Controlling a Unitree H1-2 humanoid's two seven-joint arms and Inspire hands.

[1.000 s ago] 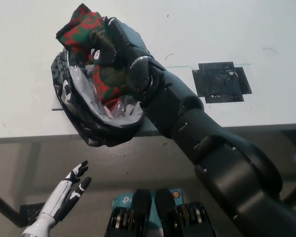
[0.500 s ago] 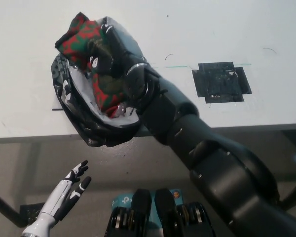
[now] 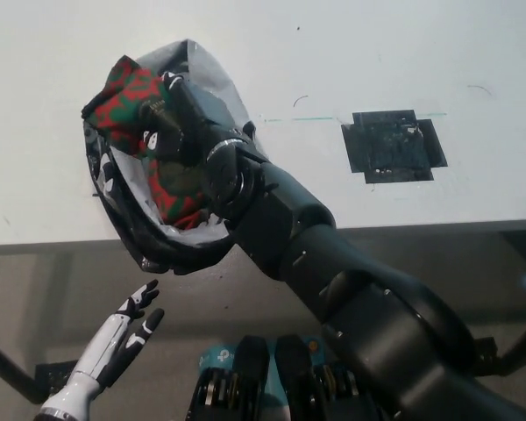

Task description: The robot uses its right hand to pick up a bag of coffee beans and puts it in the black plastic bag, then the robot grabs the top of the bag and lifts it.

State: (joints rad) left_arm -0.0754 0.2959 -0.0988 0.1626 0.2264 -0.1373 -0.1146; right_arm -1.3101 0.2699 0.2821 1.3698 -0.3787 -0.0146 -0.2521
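since a second ago the black right hand (image 3: 171, 123) has carried the red-and-green patterned coffee bean bag (image 3: 136, 96) leftward, and the crinkled black plastic bag (image 3: 171, 250) now gapes wider, its pale lining raised behind the hand.

fingers are closed around the coffee bean bag, which sits partly inside the bag's mouth with its top corner poking out at the far left. the plastic bag sags over the near edge of the white table (image 3: 377, 53); releasing here could tip it off, or snag the beans on the rim. the white left hand (image 3: 123, 338) rests low at near left, fingers spread, holding nothing.
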